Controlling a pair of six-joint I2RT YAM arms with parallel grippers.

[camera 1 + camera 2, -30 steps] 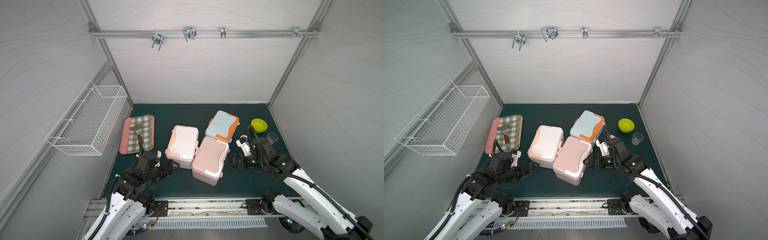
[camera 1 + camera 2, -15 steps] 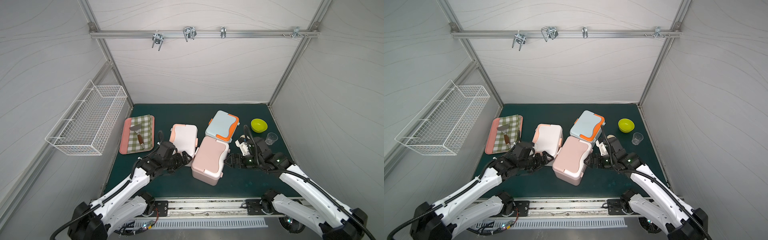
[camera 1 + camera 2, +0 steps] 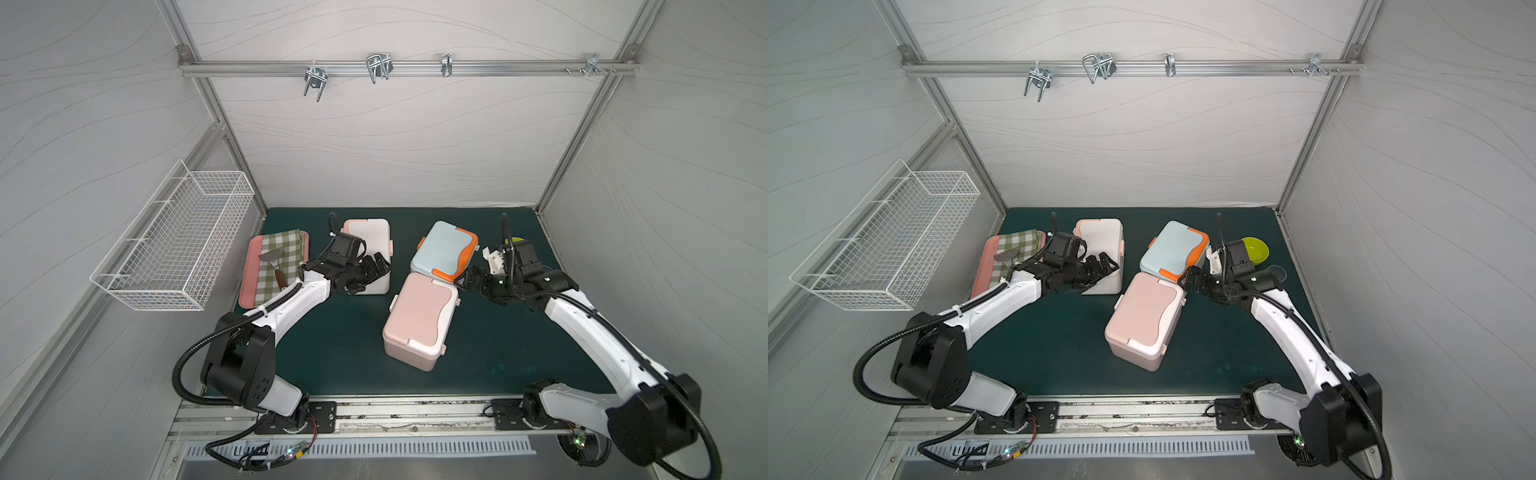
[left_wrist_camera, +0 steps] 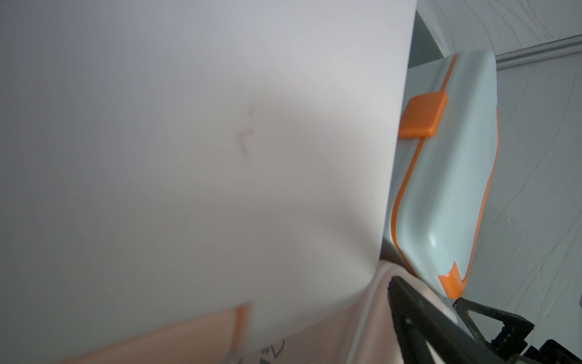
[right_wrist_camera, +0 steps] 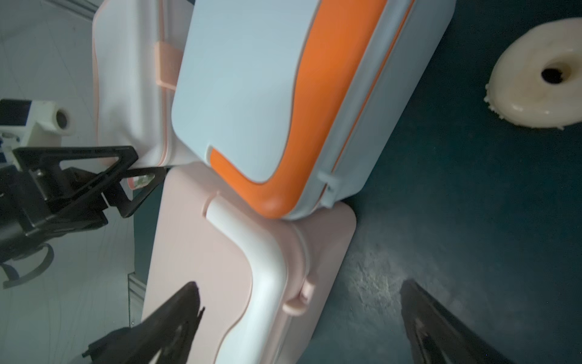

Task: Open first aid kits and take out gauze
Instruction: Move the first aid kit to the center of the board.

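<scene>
— Left arm has stretched out and shoved the white kit (image 3: 368,249) away from the pink kit (image 3: 419,320). The left gripper (image 3: 379,266) is spread wide, close against the white kit's side.
— Right gripper (image 3: 464,282)?
— Wide too, holding nothing, straddling the pink kit's corner latch. The blue kit (image 3: 442,251) is just beyond its tips.
— Gauze?
— Unseen, all lids shut. The boxes look light, rigid and slick, so pull the latch tabs.

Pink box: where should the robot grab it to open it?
Probably the small side latch on the pale pink box, coming from the right arm's side. It sticks out below the lid, and the open right gripper faces it there.
</scene>
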